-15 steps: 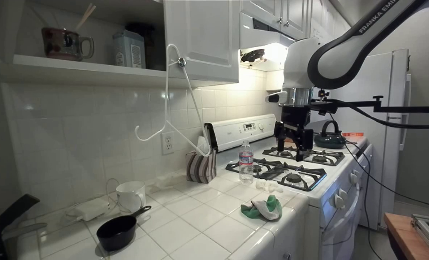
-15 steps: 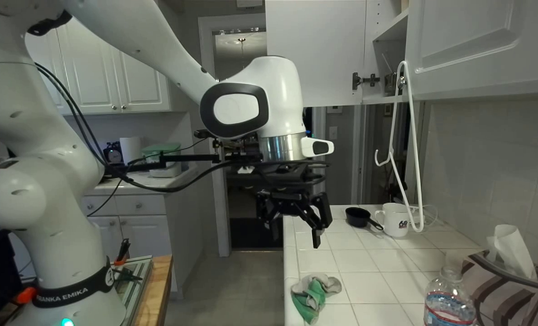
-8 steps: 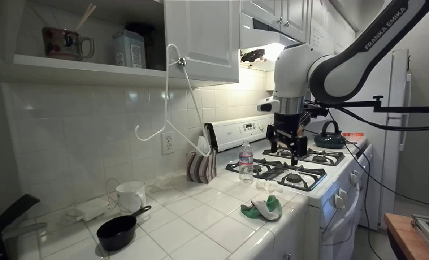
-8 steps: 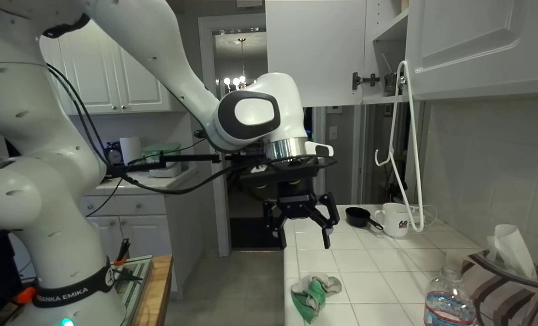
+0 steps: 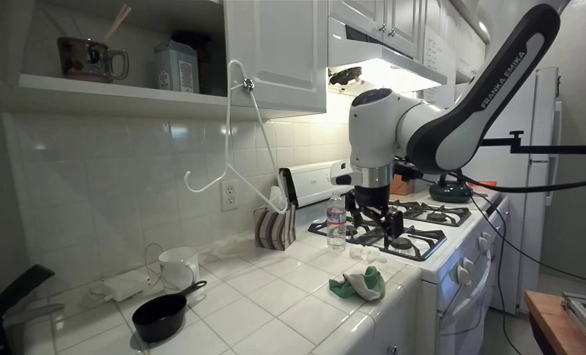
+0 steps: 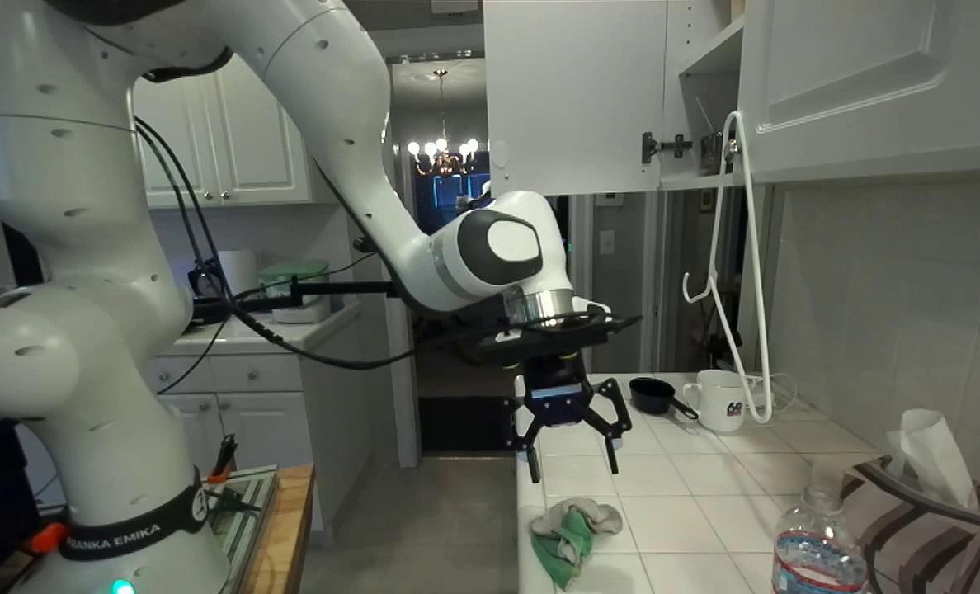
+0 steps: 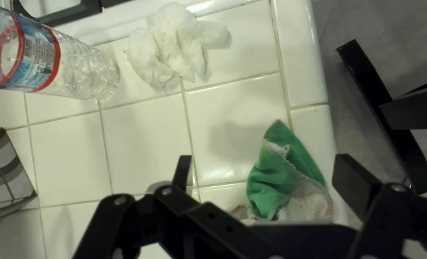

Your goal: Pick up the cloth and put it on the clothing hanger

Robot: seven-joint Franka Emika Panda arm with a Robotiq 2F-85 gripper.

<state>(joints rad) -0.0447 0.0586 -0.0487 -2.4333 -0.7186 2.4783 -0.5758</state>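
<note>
The cloth [image 5: 359, 287], green and greyish white, lies crumpled on the tiled counter near its front edge. It also shows in an exterior view [image 6: 574, 540] and in the wrist view [image 7: 287, 180], where my gripper's body hides its lower part. My gripper [image 6: 574, 473] is open and empty, fingers pointing down, above the counter and apart from the cloth. In the wrist view the cloth lies between the lines of the two spread fingers [image 7: 267, 176]. The white clothing hanger [image 5: 228, 123] hangs from a cabinet knob above the counter; it also shows in an exterior view [image 6: 756, 272].
A water bottle [image 5: 336, 231], crumpled tissue [image 7: 177, 43] and a striped tissue box [image 5: 274, 230] stand near the stove [image 5: 317, 180]. A black skillet [image 5: 159, 318] and white mug [image 5: 178, 270] are farther along the counter. The cabinet door [image 5: 278, 54] is behind the hanger.
The arm has come down and moved towards the cloth, with the gripper turning to point less straight down. The gripper stays open. The cloth and hanger have not moved.
</note>
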